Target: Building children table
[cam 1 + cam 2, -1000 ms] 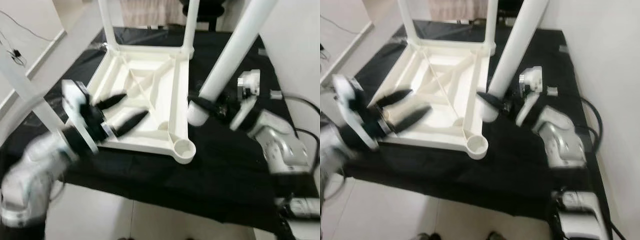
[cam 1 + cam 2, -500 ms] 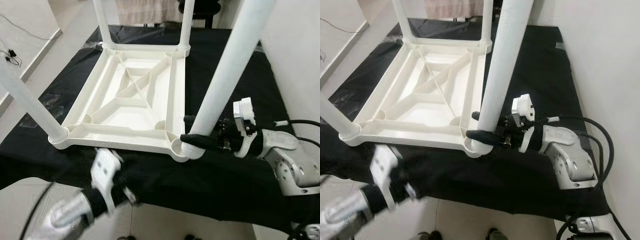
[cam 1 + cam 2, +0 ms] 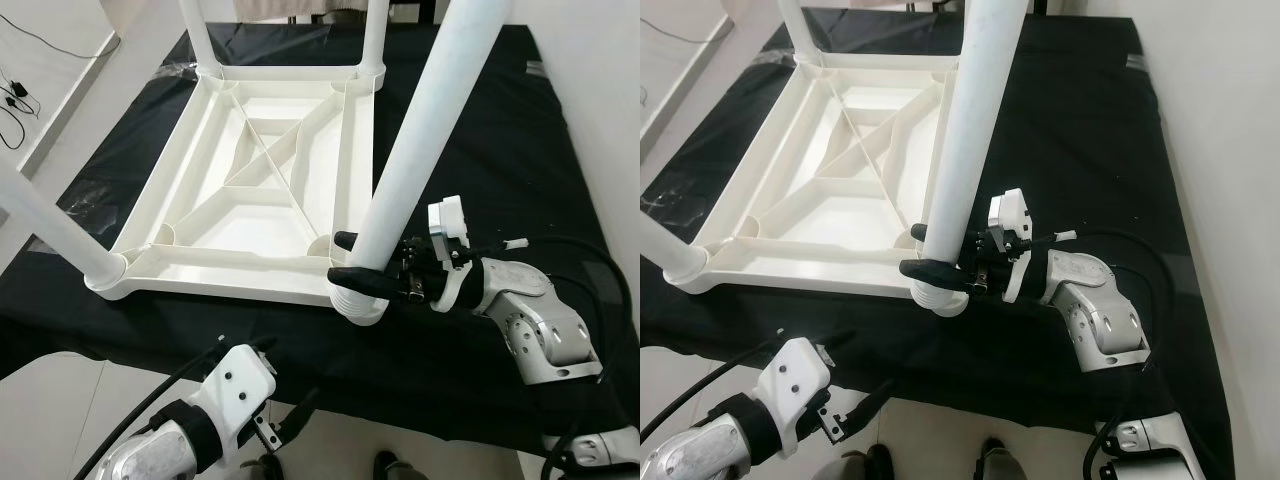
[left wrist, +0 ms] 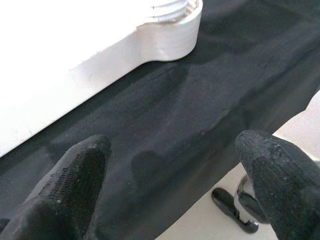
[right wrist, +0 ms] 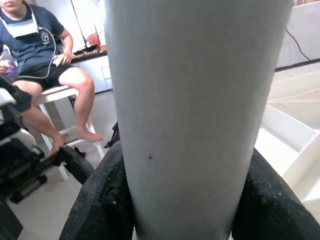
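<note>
A white plastic children's table top lies upside down on a black cloth. White legs stand in its near-left, far-left and far-right corners. My right gripper is shut on the fourth white leg just above its base. That base sits in the near-right corner socket. In the right wrist view the leg stands between both black fingers. My left gripper hangs open and holds nothing, below the cloth's front edge.
A person sits on a white chair beyond the cloth. A white wall runs along the right side. A shoe shows on the floor by the front edge. Cables lie on the floor at left.
My left arm swung off the table top and dropped below the cloth's front edge. My right gripper carried the leg over and down into the near-right corner socket. The camera has also shifted.
</note>
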Tool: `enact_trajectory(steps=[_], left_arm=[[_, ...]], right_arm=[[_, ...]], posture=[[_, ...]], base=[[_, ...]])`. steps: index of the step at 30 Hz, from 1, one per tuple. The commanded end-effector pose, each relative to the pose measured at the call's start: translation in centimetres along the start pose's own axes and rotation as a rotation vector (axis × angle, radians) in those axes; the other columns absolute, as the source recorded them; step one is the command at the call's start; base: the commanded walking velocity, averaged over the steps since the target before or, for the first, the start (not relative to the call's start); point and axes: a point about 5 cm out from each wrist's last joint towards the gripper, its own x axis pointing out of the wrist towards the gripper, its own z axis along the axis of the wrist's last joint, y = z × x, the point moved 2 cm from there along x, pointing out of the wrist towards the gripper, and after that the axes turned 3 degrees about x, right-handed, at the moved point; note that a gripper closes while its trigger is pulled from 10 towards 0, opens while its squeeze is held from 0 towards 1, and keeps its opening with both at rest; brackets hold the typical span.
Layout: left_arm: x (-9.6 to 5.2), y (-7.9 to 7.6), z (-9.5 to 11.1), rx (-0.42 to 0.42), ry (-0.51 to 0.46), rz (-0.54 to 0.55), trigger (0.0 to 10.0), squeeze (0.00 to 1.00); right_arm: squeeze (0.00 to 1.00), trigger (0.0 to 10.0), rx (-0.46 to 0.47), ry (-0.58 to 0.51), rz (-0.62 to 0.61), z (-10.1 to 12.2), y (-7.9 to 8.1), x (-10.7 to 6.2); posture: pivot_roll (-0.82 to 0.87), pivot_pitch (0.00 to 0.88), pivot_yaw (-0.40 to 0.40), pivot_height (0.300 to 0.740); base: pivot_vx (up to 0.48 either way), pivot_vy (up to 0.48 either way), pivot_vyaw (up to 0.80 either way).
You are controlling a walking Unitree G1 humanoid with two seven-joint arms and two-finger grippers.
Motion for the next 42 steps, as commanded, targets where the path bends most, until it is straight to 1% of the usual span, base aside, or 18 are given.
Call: enact_trajectory(steps=[1, 7, 10, 15, 17, 19, 21, 25, 26, 28, 31, 33, 36, 37, 42], left_arm=[[-0.4, -0.5, 0.0, 0.023, 0.003, -0.014, 10.0, 0.0], [-0.8, -0.8, 0.1, 0.041, 0.002, 0.0, 10.0, 0.0], [-1.0, -0.9, 0.1, 0.041, 0.002, -0.003, 10.0, 0.0], [-1.1, -0.9, 0.1, 0.04, 0.002, -0.003, 10.0, 0.0], [-1.1, -1.0, 0.1, 0.04, 0.003, -0.003, 10.0, 0.0], [-1.2, -1.0, 0.1, 0.043, 0.004, -0.003, 10.0, 0.0], [-1.2, -1.0, 0.1, 0.043, 0.004, -0.003, 10.0, 0.0], [-1.2, -1.1, 0.0, 0.046, 0.005, -0.003, 10.0, 0.0], [-1.2, -1.1, 0.0, 0.048, 0.005, -0.002, 10.0, 0.0], [-1.2, -1.1, 0.0, 0.048, 0.005, -0.002, 10.0, 0.0], [-1.3, -1.1, 0.0, 0.05, 0.006, 0.0, 10.0, 0.0], [-1.3, -1.1, 0.0, 0.05, 0.006, -0.003, 10.0, 0.0], [-1.3, -1.1, 0.0, 0.05, 0.007, -0.004, 10.0, 0.0], [-1.3, -1.1, 0.0, 0.051, 0.008, -0.007, 10.0, 0.0], [-1.2, -1.1, -0.1, 0.051, 0.008, -0.008, 10.0, 0.0]], right_arm=[[0.0, 10.0, -0.015, 0.034, 0.025, -0.5, 0.3, 0.4], [0.0, 10.0, -0.046, 0.089, 0.061, -1.1, 0.5, 0.2], [0.0, 10.0, -0.054, 0.138, 0.107, -1.6, 0.7, -0.2], [0.0, 10.0, -0.056, 0.146, 0.115, -1.6, 0.7, -0.4], [0.0, 10.0, -0.057, 0.156, 0.128, -1.5, 0.6, -0.6], [0.0, 10.0, -0.07, 0.172, 0.137, -1.2, 0.1, -1.0], [0.0, 10.0, -0.07, 0.172, 0.137, -1.2, 0.1, -1.0], [0.0, 10.0, -0.087, 0.191, 0.136, -0.9, -0.6, -1.4], [0.0, 10.0, -0.08, 0.2, 0.156, -1.0, -0.5, -1.6], [0.0, 10.0, -0.08, 0.2, 0.156, -1.0, -0.5, -1.6], [0.0, 10.0, -0.073, 0.216, 0.191, -1.0, -0.2, -1.9], [0.0, 10.0, -0.094, 0.275, 0.257, -1.2, 0.4, -2.2], [0.0, 10.0, -0.104, 0.301, 0.288, -1.3, 0.6, -2.3], [0.0, 10.0, -0.126, 0.342, 0.346, -1.1, 0.9, -2.2], [0.0, 10.0, -0.143, 0.378, 0.396, -0.9, 1.0, -2.2]], posture=[[0.02, 0.364, 0.058, 0.74], [0.03, 0.379, 0.063, 0.74], [0.03, 0.389, 0.068, 0.74], [0.03, 0.389, 0.068, 0.74], [0.04, 0.392, 0.068, 0.74], [0.04, 0.393, 0.067, 0.74], [0.04, 0.393, 0.067, 0.74], [0.04, 0.394, 0.066, 0.74], [0.05, 0.394, 0.067, 0.74], [0.05, 0.394, 0.067, 0.74], [0.04, 0.393, 0.07, 0.74], [0.05, 0.392, 0.072, 0.74], [0.04, 0.391, 0.075, 0.74], [0.04, 0.386, 0.075, 0.74], [0.04, 0.384, 0.073, 0.74]], base=[[0.0, 0.0, 0.0], [0.0, 0.0, 0.0], [0.0, 0.0, 0.0], [0.0, 0.0, 0.0], [0.0, 0.0, 0.0], [0.0, 0.0, 0.0], [0.0, 0.0, 0.0], [0.0, 0.0, 0.0], [0.0, 0.0, 0.0], [0.0, 0.0, 0.0], [0.0, 0.0, 0.0], [0.0, 0.0, 0.0], [0.0, 0.0, 0.0], [0.0, 0.0, 0.0], [0.0, 0.0, 0.0]])
